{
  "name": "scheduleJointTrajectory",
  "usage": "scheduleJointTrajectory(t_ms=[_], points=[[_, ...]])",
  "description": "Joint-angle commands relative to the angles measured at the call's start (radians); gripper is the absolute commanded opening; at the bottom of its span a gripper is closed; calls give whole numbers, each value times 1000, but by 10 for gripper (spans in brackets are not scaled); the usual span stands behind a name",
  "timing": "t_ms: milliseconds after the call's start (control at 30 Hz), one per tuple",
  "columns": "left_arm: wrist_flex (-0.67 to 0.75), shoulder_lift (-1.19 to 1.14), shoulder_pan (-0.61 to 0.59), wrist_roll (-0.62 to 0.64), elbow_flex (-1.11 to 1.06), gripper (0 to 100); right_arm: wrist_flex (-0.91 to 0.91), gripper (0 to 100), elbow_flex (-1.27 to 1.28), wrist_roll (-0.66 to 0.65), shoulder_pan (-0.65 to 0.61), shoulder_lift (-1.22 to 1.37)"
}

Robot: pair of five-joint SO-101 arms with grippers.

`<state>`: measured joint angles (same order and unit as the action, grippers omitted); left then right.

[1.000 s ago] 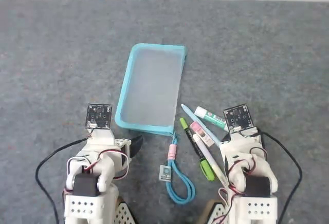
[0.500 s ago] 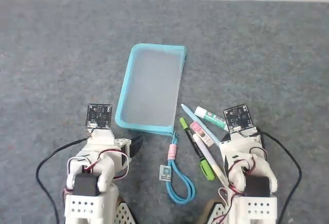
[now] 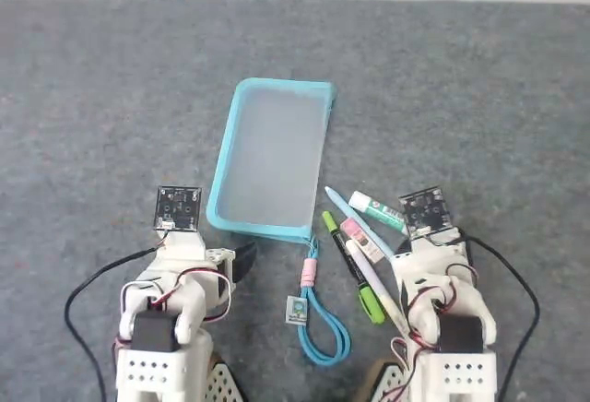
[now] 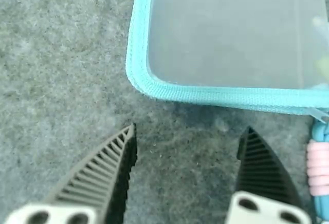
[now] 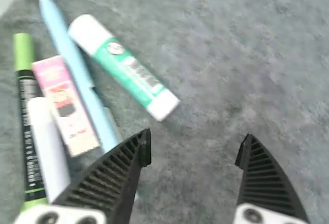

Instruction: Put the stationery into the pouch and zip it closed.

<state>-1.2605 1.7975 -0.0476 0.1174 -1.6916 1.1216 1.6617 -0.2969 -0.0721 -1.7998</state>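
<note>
Right hand (image 5: 196, 134) about where it was before, wide open, empty, near glue stick (image 5: 123, 67); left hand (image 4: 190, 128) equally open, empty.

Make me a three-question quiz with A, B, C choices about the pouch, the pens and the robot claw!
1. Where is the stationery?
A. inside the pouch
B. in a claw
C. on the table beside the pouch

2. What colour is the pouch's edge?
A. turquoise
B. red
C. yellow

3. How is the left claw?
A. shut on a pen
B. open and empty
C. shut on the pouch

Answers:
1 C: the pens lie on the grey table next to the pouch, by the right arm.
2 A: a turquoise border runs all round it.
3 B: its tips stand apart, with only table between them.
</note>
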Motion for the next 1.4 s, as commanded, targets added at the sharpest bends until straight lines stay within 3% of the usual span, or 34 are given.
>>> scheduleJointTrajectory(t_ms=[0,333,600,800,867,1033,1167,1367], points=[[-3,23,6,-2,7,302,5,275,21,8,-42,-12],[-3,23,11,-2,7,302,-1,277,21,0,-136,-15],[-3,23,5,-5,7,302,-153,276,-8,0,-42,-16],[14,23,-40,-14,7,302,-105,274,-121,-44,96,-12],[54,23,-114,-94,7,302,-58,273,-164,-80,101,-10],[141,23,-324,-394,7,302,10,273,-215,-91,25,16],[140,23,-347,-423,7,302,18,273,-295,-91,-48,188],[138,21,-351,-423,7,302,76,274,-598,-60,-205,654]])
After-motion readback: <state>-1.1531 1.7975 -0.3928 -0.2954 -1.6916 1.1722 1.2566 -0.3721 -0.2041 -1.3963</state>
